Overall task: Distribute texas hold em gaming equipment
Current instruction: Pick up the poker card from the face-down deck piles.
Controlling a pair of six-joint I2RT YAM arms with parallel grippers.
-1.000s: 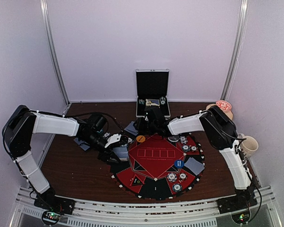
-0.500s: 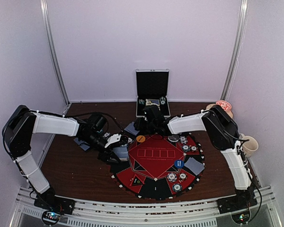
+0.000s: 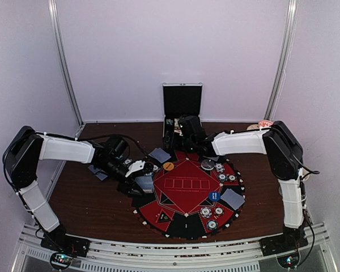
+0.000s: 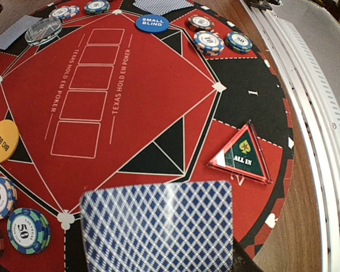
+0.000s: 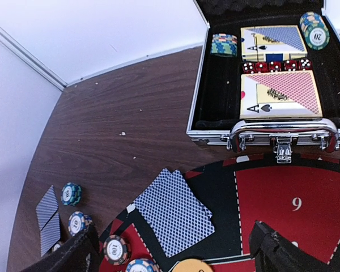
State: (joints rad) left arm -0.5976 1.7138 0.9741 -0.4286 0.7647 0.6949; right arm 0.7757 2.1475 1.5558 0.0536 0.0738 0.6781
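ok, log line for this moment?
left gripper: shut on card deck over mat edge | right gripper: open, empty, by case | phase: dealing cards

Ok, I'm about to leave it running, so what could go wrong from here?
The held deck hangs right beside the chips on the mat; set down carelessly, it could land on them or knock them.
The open right fingers are near the two cards and the case handle; a low sweep could drag the cards or catch the handle.
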